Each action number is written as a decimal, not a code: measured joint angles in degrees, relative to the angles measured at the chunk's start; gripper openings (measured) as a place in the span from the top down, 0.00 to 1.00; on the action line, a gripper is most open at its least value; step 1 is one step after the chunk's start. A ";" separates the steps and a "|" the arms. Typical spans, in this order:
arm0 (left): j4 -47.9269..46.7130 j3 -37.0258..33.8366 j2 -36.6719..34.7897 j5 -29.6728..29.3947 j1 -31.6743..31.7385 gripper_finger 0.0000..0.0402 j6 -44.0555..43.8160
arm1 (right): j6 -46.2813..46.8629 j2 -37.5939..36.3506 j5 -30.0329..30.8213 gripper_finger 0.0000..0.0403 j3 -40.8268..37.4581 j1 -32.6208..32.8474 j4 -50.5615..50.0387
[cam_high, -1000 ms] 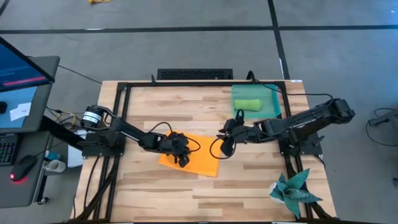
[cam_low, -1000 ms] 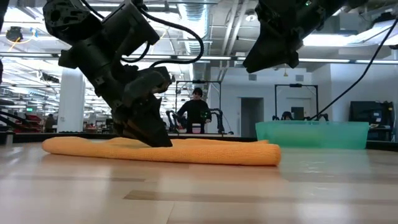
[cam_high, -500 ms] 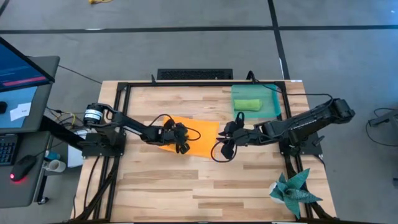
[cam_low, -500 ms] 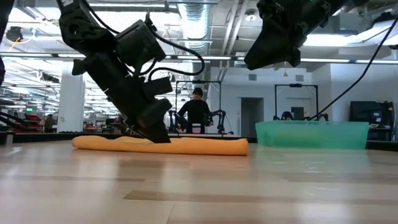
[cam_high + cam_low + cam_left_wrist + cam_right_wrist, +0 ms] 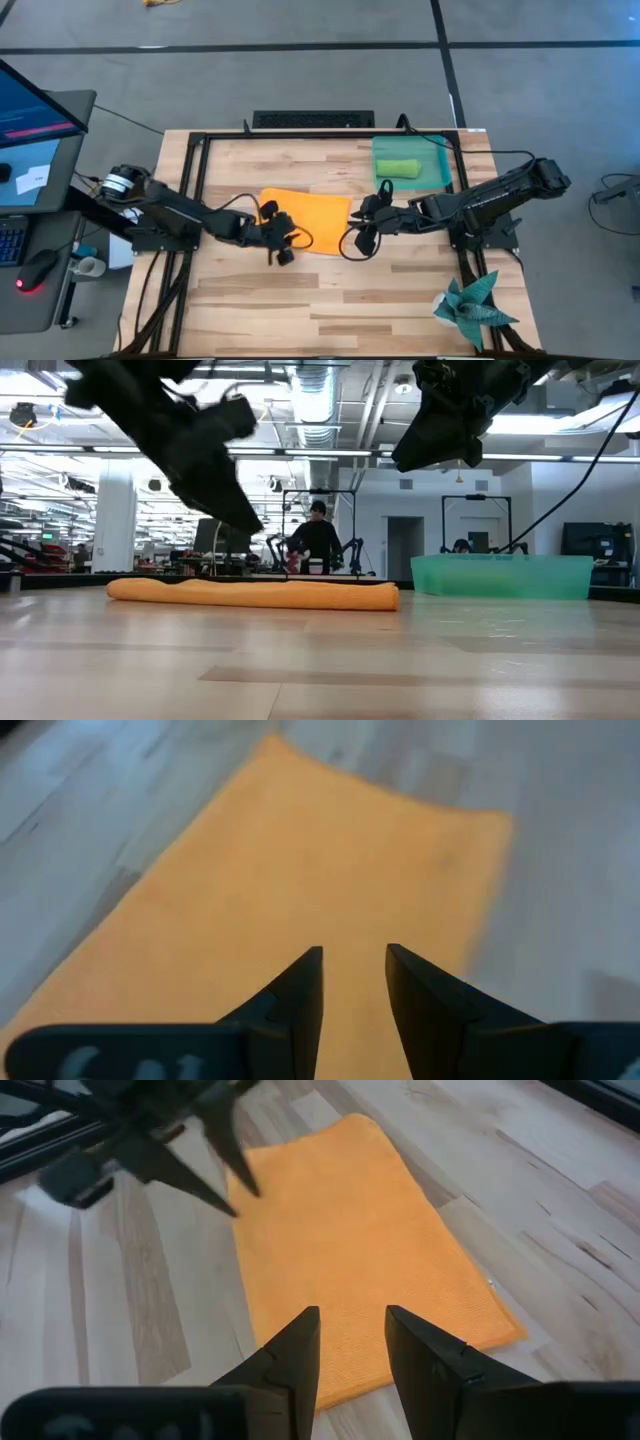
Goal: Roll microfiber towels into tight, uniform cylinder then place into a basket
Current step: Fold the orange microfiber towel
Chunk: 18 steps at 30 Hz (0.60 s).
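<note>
The wooden table [image 5: 300,300] carries everything, so start there: the orange towel [image 5: 305,211] lies flat near its middle, folded into a broad rectangle, not yet rolled. The basket [image 5: 440,170] sits at the far right corner, well apart from the towel, with the lime green towel [image 5: 398,168] already rolled inside it.

The step in hand looks like starting the roll on the orange one. To do it well, one short end should probably be pinched square across its width, curled over tightly, and kept even so the cylinder matches the green one.

The left gripper [image 5: 354,982] hangs just above the near edge of the towel, jaws a narrow gap apart and holding nothing. The right gripper [image 5: 352,1345] hovers over the towel's other end, likewise slightly parted and empty.

A dark teal spiky plant stands at the table's near right corner.

No brand, label or writing is readable; the monitor [image 5: 30,105] beside the table is too small to make out.
</note>
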 joint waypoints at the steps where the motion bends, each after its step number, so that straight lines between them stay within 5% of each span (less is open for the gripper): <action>1: -1.48 0.00 -0.69 0.02 -1.07 0.74 0.49 | -0.02 0.02 0.00 0.66 0.00 0.00 0.01; 11: -15.21 -0.02 -2.21 2.17 -7.73 0.74 4.90 | -0.32 0.02 0.00 0.66 0.00 -0.11 0.00; 18: -16.41 -1.97 -2.23 2.45 -9.12 0.74 5.98 | -6.04 0.06 -0.01 0.66 0.00 1.15 0.02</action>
